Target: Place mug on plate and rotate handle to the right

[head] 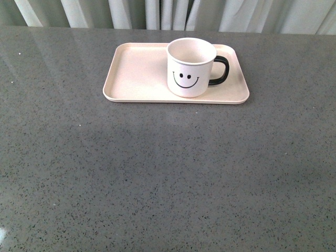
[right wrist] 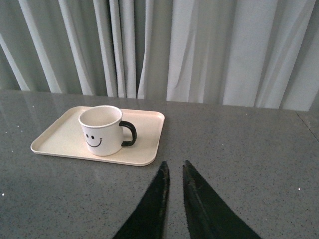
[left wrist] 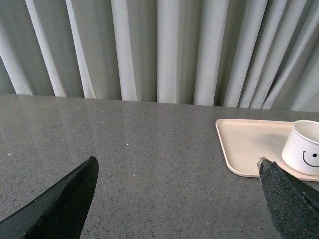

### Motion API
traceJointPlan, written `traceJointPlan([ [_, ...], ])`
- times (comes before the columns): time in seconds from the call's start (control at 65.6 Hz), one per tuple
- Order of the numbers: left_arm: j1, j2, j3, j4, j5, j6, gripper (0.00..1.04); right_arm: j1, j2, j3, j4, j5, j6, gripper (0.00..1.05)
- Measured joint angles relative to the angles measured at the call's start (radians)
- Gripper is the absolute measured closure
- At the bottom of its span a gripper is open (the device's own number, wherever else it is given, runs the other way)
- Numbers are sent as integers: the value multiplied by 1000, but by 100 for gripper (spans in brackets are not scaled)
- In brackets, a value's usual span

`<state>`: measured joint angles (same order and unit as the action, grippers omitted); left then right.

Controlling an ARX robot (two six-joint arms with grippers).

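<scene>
The cream-white mug [head: 191, 68] with a black smiley face stands upright on the right half of the pale pink plate [head: 136, 73]. Its black handle [head: 220, 71] points to the right in the front view. No arm shows in the front view. In the left wrist view my left gripper [left wrist: 177, 167] is open over bare table, with the plate [left wrist: 246, 144] and the mug [left wrist: 304, 147] off to one side. In the right wrist view my right gripper [right wrist: 175, 165] is partly open with nothing in it, just short of the plate [right wrist: 144, 142]; the mug [right wrist: 101, 130] and its handle [right wrist: 128, 133] stand beyond.
The grey speckled table [head: 168, 178] stretches wide in front of the plate. Pale curtains [head: 168, 13] hang along its far edge.
</scene>
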<state>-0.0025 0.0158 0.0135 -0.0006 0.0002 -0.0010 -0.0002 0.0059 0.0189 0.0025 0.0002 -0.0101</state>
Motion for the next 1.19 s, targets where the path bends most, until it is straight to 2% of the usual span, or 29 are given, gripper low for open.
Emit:
traceJointPlan([
  [0.274,0,0,0,0,0,0,9,0,0,0,0,0,0,44],
  [0.427,0,0,0,0,0,0,9,0,0,0,0,0,0,8],
  [1.189,0,0,0,0,0,0,9,0,0,0,0,0,0,9],
])
